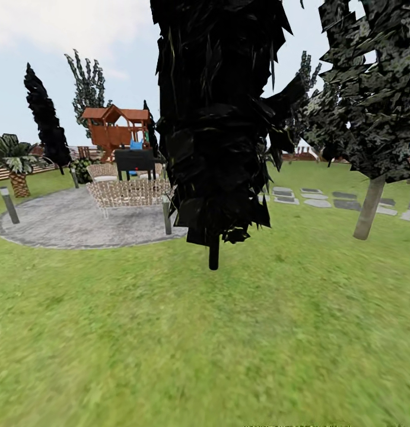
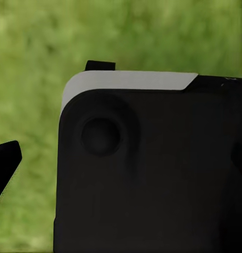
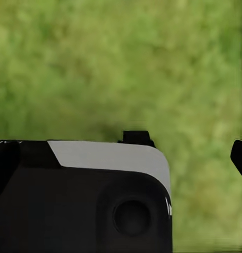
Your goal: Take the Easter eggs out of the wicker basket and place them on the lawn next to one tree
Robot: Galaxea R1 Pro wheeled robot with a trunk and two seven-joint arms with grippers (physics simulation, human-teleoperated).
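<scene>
The Easter eggs and the wicker basket are out of view. The lawn [image 1: 228, 344] spreads wide and green across the head view. A tree [image 1: 369, 207] with a pale, smooth, slightly leaning trunk stands on the grass at the right. In the left wrist view, one dark fingertip [image 2: 6, 164] pokes in beside a black, white-edged part of the robot's body [image 2: 152, 168], with blurred grass [image 2: 37, 52] behind. The right wrist view shows a similar dark fingertip [image 3: 239, 155], the robot's body [image 3: 84, 200] and grass [image 3: 121, 63]. Each view also shows the other finger, faint against the body and wide apart from the first, so both grippers are open.
A broad dark cypress [image 1: 213, 118] rises straight ahead, close by. At the left lie a grey paved patio [image 1: 68, 222] with pale woven furniture [image 1: 130, 191], short lamp posts [image 1: 9, 204], a palm [image 1: 15, 160] and a wooden playset [image 1: 115, 130]. Stepping stones [image 1: 323, 198] run behind the tree.
</scene>
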